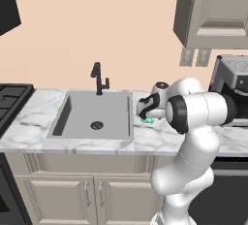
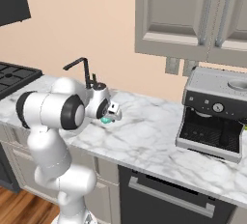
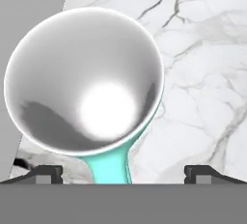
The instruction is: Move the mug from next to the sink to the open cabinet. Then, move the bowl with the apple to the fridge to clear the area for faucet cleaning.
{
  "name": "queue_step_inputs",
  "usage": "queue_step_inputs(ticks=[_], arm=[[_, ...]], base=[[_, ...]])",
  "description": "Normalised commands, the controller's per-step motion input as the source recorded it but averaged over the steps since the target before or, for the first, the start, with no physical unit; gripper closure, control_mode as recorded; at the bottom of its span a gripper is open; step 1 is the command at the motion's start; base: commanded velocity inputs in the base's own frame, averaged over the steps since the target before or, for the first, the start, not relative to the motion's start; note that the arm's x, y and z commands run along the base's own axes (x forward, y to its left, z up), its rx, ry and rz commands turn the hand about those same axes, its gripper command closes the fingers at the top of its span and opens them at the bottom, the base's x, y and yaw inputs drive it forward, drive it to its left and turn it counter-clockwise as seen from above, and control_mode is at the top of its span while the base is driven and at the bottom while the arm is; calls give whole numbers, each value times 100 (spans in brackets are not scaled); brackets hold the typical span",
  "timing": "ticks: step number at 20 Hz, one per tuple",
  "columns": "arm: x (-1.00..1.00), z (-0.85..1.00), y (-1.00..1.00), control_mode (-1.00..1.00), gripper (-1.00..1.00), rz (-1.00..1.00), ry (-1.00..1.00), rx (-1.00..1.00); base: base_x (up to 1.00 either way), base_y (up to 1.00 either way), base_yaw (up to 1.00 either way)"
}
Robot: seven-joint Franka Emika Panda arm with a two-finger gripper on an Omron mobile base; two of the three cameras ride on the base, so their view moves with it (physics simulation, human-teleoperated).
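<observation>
On the marble counter (image 1: 145, 139) beside the sink (image 1: 92, 115), the open gripper (image 3: 123, 172) hovers over the mug (image 3: 84, 80) — first step, next lower and close.

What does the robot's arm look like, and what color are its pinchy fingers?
The arm is made of smooth, rounded white shells with dark bands at its joints. Its gripper has two small dark grey fingertips, blocky and flat-topped. No cables or markings show.

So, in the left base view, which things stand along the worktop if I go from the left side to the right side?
Stove → sink with the faucet behind it → mug under the open gripper → coffee machine.
</observation>
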Motion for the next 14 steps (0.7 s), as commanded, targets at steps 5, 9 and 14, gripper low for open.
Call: queue_step_inputs(ticks=[5,9,14], arm=[[41,-16,0,-100,-100,0,0,0],[-27,-7,3,-100,-100,1,0,0],[-24,-1,3,-100,-100,0,0,0]], base=[[0,0,0],[0,0,0],[0,0,0]])
